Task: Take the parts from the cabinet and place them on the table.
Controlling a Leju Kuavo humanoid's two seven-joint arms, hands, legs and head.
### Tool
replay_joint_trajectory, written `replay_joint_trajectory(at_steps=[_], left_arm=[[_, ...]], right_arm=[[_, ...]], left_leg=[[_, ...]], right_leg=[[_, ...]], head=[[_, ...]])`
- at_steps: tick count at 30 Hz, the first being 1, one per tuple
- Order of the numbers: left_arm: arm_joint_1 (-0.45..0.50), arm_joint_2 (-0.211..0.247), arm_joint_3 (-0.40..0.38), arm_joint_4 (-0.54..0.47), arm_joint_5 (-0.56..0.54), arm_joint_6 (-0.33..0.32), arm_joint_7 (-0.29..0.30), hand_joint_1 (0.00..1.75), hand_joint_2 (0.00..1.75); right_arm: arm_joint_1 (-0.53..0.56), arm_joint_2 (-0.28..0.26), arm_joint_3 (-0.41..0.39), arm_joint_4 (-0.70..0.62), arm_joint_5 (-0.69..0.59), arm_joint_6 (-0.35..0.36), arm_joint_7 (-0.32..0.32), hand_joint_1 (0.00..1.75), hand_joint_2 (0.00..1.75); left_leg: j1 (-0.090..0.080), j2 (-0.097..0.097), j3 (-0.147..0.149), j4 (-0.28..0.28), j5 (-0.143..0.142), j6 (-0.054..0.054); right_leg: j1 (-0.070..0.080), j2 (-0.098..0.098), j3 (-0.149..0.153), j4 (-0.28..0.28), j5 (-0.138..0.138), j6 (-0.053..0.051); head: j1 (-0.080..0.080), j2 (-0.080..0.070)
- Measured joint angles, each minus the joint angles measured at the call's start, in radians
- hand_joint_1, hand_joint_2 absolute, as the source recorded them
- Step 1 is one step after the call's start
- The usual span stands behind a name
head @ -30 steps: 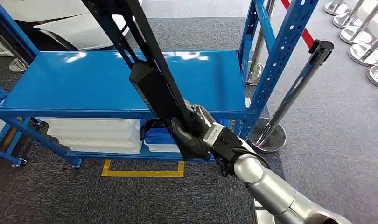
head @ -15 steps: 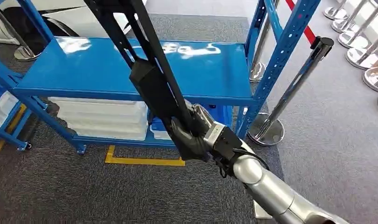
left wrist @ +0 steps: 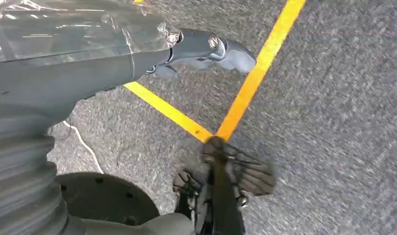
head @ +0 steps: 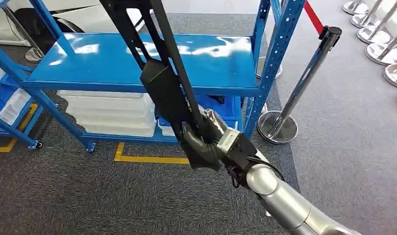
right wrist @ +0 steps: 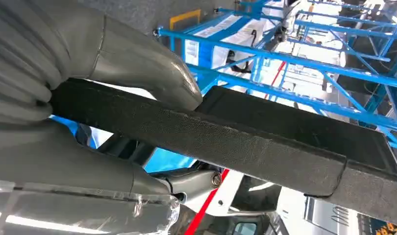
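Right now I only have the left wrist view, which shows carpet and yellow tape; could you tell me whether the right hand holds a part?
Observer: Yes, in the head view the right hand grips a long black part.
Operator: Thank you. How does it lie?
Observer: It slants steeply upward across the blue shelf, with its lower end in the hand.
Operator: And the grasp?
Observer: In the right wrist view, the fingers close around the bar from opposite sides.
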State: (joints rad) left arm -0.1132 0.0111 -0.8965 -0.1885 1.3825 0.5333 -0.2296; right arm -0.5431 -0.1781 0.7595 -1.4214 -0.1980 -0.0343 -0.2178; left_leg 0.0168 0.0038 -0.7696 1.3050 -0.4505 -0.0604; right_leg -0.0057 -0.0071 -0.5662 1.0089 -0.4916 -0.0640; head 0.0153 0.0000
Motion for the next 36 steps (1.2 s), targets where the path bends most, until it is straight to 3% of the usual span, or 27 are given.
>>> replay_joint_trajectory(at_steps=[1,2,4,5,6,7,9,11,13,14,15,16,17,18,20,21,22,25,26,28,29,30,31,32,33,35,36], left_arm=[[0.001,0.0,0.0,0.0,0.0,0.0,0.0,0.0,1.75],[0.002,0.0,0.0,0.0,0.0,0.0,0.0,0.0,1.75],[0.002,0.0,0.0,0.0,-0.001,-0.001,0.0,0.0,1.75],[0.001,0.0,0.0,0.0,-0.003,-0.003,0.0,0.0,1.75],[0.001,0.0,0.0,0.0,-0.005,-0.006,0.0,0.0,1.75],[0.0,0.0,0.0,0.0,-0.008,-0.009,0.0,0.0,1.75],[0.002,0.0,0.0,0.0,-0.012,-0.014,0.0,0.0,1.75],[0.003,0.0,0.0,0.0,-0.013,-0.019,0.0,0.0,1.75],[0.003,0.002,0.0,0.0,-0.014,-0.021,0.0,0.0,1.75],[0.003,0.001,0.0,0.0,-0.014,-0.021,0.0,0.0,1.75],[0.003,0.001,0.0,0.0,-0.014,-0.022,0.0,0.0,1.75],[0.004,0.001,0.0,0.0,-0.014,-0.022,0.001,0.0,1.75],[0.004,0.001,0.0,0.0,-0.014,-0.022,0.001,0.0,1.75],[0.004,0.001,0.0,0.0,-0.015,-0.024,0.001,0.0,1.75],[0.003,0.001,0.0,0.0,-0.016,-0.026,0.001,0.0,1.75],[0.004,0.0,0.0,0.0,-0.018,-0.029,0.001,0.0,1.75],[0.002,0.0,0.0,0.0,-0.018,-0.03,0.001,0.0,1.75],[0.005,0.0,0.0,0.0,-0.018,-0.032,0.002,0.0,1.75],[0.004,0.001,0.0,0.0,-0.018,-0.033,0.002,0.0,1.75],[0.005,0.001,0.0,0.0,-0.02,-0.034,0.002,0.0,1.75],[0.005,0.001,0.0,0.0,-0.02,-0.034,0.002,0.0,1.75],[0.005,0.001,0.0,0.0,-0.02,-0.034,0.002,0.0,1.75],[0.006,0.001,0.0,0.0,-0.02,-0.034,0.002,0.0,1.75],[0.009,0.001,0.0,0.0,-0.02,-0.035,0.003,0.0,1.75],[0.01,0.001,0.0,0.0,-0.02,-0.035,0.004,0.0,1.75],[0.009,0.002,0.0,0.0,-0.021,-0.035,0.005,0.0,1.75],[0.009,0.002,0.0,0.0,-0.021,-0.036,0.005,0.0,1.75]], right_arm=[[0.0,0.001,0.0,0.002,0.0,0.0,0.0,1.75,1.75],[0.0,0.001,0.002,0.003,0.0,0.0,0.0,1.75,1.75],[0.0,0.001,0.003,0.005,-0.001,0.0,0.0,1.75,1.75],[0.0,0.001,0.003,0.005,-0.002,0.0,0.0,1.75,1.75],[0.0,0.001,0.003,0.005,-0.004,0.0,0.001,1.75,1.75],[0.001,0.001,0.003,0.005,-0.007,-0.002,0.003,1.75,1.75],[0.001,0.001,0.003,0.005,-0.012,-0.002,0.007,1.75,1.75],[0.003,0.0,0.003,0.005,-0.015,-0.003,0.008,1.75,1.75],[0.004,0.0,0.003,0.005,-0.016,-0.003,0.009,1.75,1.75],[0.006,0.0,0.003,0.005,-0.018,-0.003,0.009,1.75,1.75],[0.01,0.0,0.003,0.007,-0.018,-0.003,0.01,1.75,1.75],[0.014,0.0,0.003,0.008,-0.018,-0.003,0.01,1.75,1.75],[0.017,0.0,0.003,0.009,-0.018,-0.003,0.01,1.75,1.75],[0.018,-0.001,0.003,0.01,-0.018,-0.003,0.011,1.75,1.75],[0.016,-0.001,0.001,0.01,-0.018,-0.003,0.011,1.75,1.75],[0.016,-0.001,-0.001,0.01,-0.018,-0.004,0.01,1.75,1.75],[0.015,-0.001,-0.001,0.011,-0.018,-0.004,0.01,1.75,1.75],[0.016,-0.001,-0.002,0.011,-0.02,-0.005,0.011,1.75,1.75],[0.015,0.0,-0.002,0.011,-0.021,-0.005,0.01,1.75,1.75],[0.014,0.001,-0.003,0.011,-0.021,-0.004,0.01,1.75,1.75],[0.015,0.001,-0.003,0.011,-0.021,-0.004,0.01,1.75,1.75],[0.015,0.001,-0.002,0.013,-0.021,-0.004,0.01,1.75,1.75],[0.015,0.001,-0.002,0.013,-0.021,-0.004,0.01,1.75,1.75],[0.016,0.001,-0.002,0.015,-0.022,-0.004,0.01,1.75,1.75],[0.016,0.001,-0.002,0.015,-0.022,-0.004,0.01,1.75,1.75],[0.016,0.002,-0.002,0.015,-0.02,-0.004,0.007,1.75,1.75],[0.016,0.003,-0.002,0.015,-0.019,-0.003,0.006,1.75,1.75]], left_leg=[[0.003,0.0,-0.003,0.043,0.01,-0.003],[0.006,0.0,0.014,0.038,0.042,-0.006],[0.01,0.0,0.104,-0.077,0.102,-0.007],[0.013,0.0,0.18,-0.187,0.11,-0.008],[0.008,-0.002,0.224,-0.261,0.082,-0.005],[0.006,-0.006,0.23,-0.277,0.075,0.005],[0.001,-0.004,0.222,-0.278,0.075,0.016],[0.009,0.004,0.22,-0.291,0.089,0.04],[0.006,0.005,0.209,-0.293,0.097,0.053],[0.002,0.007,0.203,-0.292,0.101,0.058],[0.0,0.009,0.199,-0.291,0.103,0.06],[-0.003,0.009,0.196,-0.289,0.104,0.06],[-0.005,0.01,0.194,-0.286,0.104,0.06],[-0.008,0.011,0.194,-0.284,0.103,0.06],[-0.012,0.012,0.197,-0.281,0.101,0.059],[-0.011,0.012,0.192,-0.281,0.101,0.056],[-0.019,0.012,0.185,-0.272,0.103,0.051],[-0.014,0.022,0.181,-0.277,0.107,0.039],[-0.014,0.02,0.179,-0.266,0.096,0.033],[-0.012,0.006,0.152,-0.194,0.044,0.025],[-0.007,0.004,0.11,-0.097,-0.005,0.019],[-0.004,0.004,0.075,-0.02,-0.036,0.014],[-0.002,0.004,0.055,0.024,-0.046,0.011],[0.001,0.004,0.052,0.032,-0.035,0.008],[0.004,0.004,0.073,-0.01,-0.003,0.006],[0.011,0.004,0.157,-0.181,0.084,0.003],[0.016,-0.002,0.185,-0.253,0.094,0.0]], right_leg=[[0.0,0.0,-0.011,0.001,0.009,0.002],[-0.001,0.0,-0.023,0.002,0.017,0.006],[-0.004,0.0,-0.04,0.007,0.027,0.015],[-0.005,0.0,-0.045,0.013,0.03,0.02],[0.001,0.0,-0.054,0.018,0.032,0.024],[0.001,0.001,-0.055,0.021,0.036,0.03],[0.001,0.0,-0.056,0.019,0.045,0.044],[-0.005,0.001,-0.064,0.032,0.034,0.055],[-0.005,0.003,-0.11,0.131,-0.038,0.061],[-0.005,0.004,-0.151,0.227,-0.084,0.065],[-0.005,0.004,-0.18,0.3,-0.111,0.065],[-0.005,0.004,-0.195,0.339,-0.116,0.064],[-0.005,0.004,-0.185,0.327,-0.099,0.061],[-0.004,0.004,-0.15,0.27,-0.063,0.057],[0.001,0.0,-0.056,0.086,0.023,0.041],[0.009,-0.014,-0.036,0.044,0.011,0.026],[0.013,-0.013,-0.036,0.027,0.018,0.025],[0.017,-0.001,-0.044,0.024,0.018,0.02],[0.0,-0.002,-0.036,0.008,0.027,0.014],[0.0,0.0,-0.035,0.005,0.031,0.006],[0.0,0.002,-0.036,0.006,0.031,0.006],[0.0,0.005,-0.037,0.007,0.031,0.006],[0.0,0.007,-0.039,0.009,0.031,0.006],[-0.001,0.009,-0.039,0.012,0.031,0.006],[-0.003,0.013,-0.04,0.015,0.03,0.007],[-0.007,0.018,-0.039,0.022,0.027,0.014],[-0.006,0.019,-0.042,0.026,0.025,0.021]], head=[[-0.003,0.0],[-0.006,0.0],[-0.005,0.0],[-0.006,0.0],[-0.01,0.0],[-0.009,0.0],[0.002,0.0],[0.002,0.0],[0.02,0.0],[0.031,0.0],[0.034,0.0],[0.037,0.0],[0.043,0.0],[0.047,0.0],[0.057,0.0],[0.057,0.0],[0.052,0.0],[0.055,0.0],[0.054,0.0],[0.042,0.0],[0.031,0.0],[0.026,0.0],[0.022,0.0],[0.017,0.0],[0.009,0.0],[-0.002,0.0],[-0.007,0.0]])
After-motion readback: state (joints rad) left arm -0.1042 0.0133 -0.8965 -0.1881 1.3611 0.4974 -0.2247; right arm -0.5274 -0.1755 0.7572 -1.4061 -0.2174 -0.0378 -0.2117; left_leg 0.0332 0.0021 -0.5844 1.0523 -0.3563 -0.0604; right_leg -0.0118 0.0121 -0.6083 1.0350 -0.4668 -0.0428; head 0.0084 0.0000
